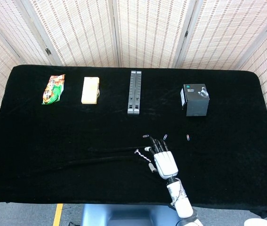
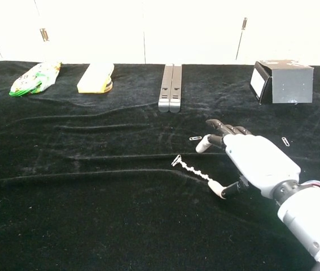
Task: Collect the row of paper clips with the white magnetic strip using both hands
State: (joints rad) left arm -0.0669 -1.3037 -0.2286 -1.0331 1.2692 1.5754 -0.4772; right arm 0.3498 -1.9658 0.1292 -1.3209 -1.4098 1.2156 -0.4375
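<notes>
The white magnetic strip (image 1: 142, 156) lies aslant on the black cloth with one paper clip clinging to it, and the chest view shows it as a beaded line (image 2: 192, 168). My right hand (image 1: 164, 160) hovers just to its right, palm down and fingers spread, holding nothing. Its thumb tip (image 2: 218, 191) sits by the strip's near end. Loose clips remain on the cloth: one left of the fingers (image 1: 146, 136), one at the fingertips (image 1: 165, 137), one to the right (image 1: 188, 137). The chest view shows the left clip (image 2: 194, 138) and the right clip (image 2: 285, 140). My left hand is out of sight.
Along the back stand a snack bag (image 1: 53, 88), a yellow block (image 1: 90, 89), a grey double bar (image 1: 133, 92) and a black box (image 1: 195, 99). Long folds in the cloth (image 2: 92, 172) run leftward from the strip.
</notes>
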